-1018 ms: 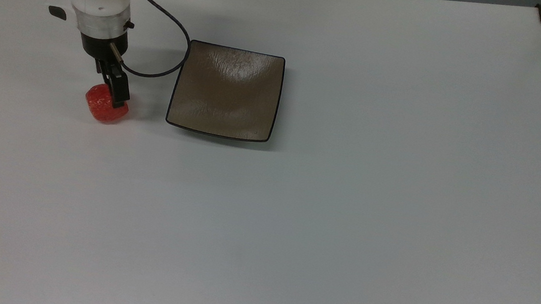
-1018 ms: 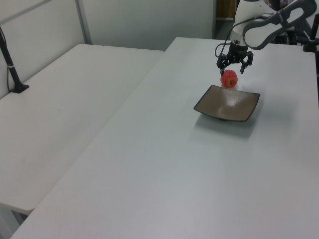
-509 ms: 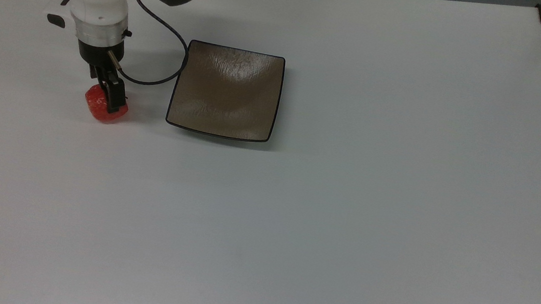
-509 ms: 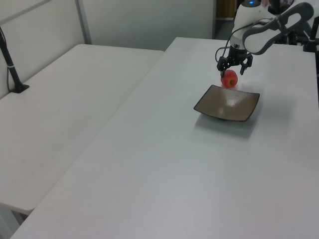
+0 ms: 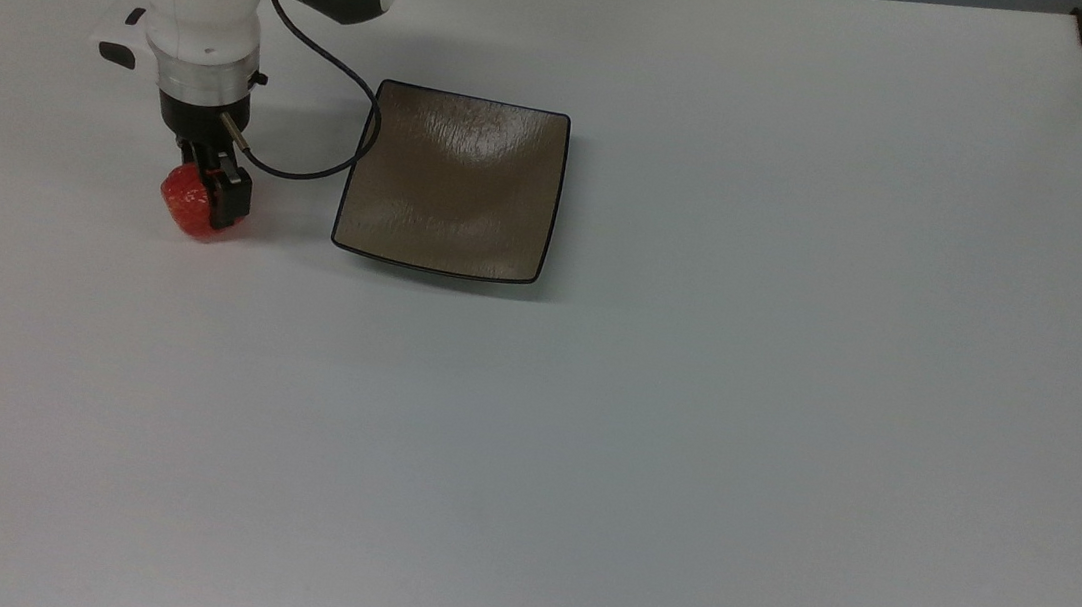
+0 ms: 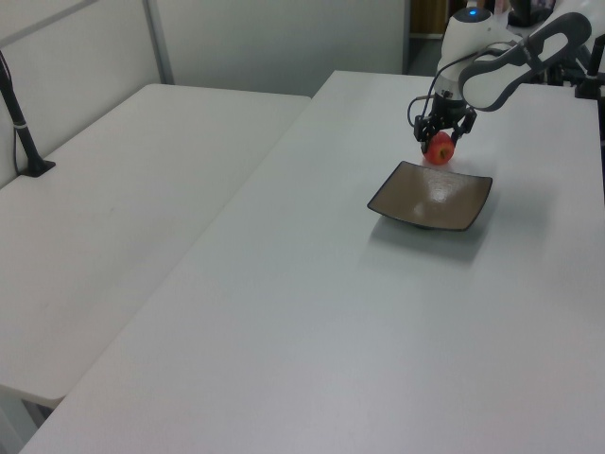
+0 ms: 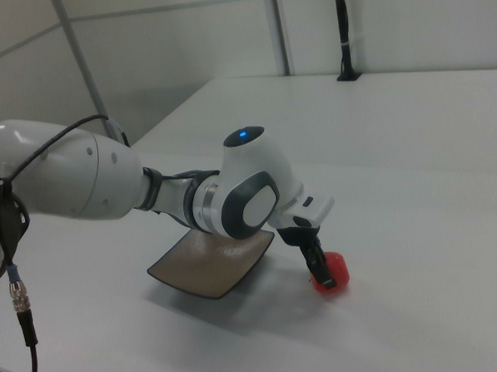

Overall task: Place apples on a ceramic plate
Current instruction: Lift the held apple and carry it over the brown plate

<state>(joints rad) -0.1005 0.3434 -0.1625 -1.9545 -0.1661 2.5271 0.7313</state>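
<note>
We see the tool [image 5: 214, 189] down at the apple [image 5: 185, 204], its fingers closed in on either side of the fruit. The apple sits on the white tabletop [image 5: 691, 410], near the brown plate [image 5: 458, 184] but apart from it, off to the top view's left.

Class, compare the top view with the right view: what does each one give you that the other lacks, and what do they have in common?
Top view: the ceramic plate as a full square, all four rounded corners visible, with a black cable looping past the top view's left edge of it.
Right view: a blue light on the arm, the plate side-on with an upturned edge, and the room wall behind.
Both: the red apple on the white table beside the plate, with the gripper down at it.
</note>
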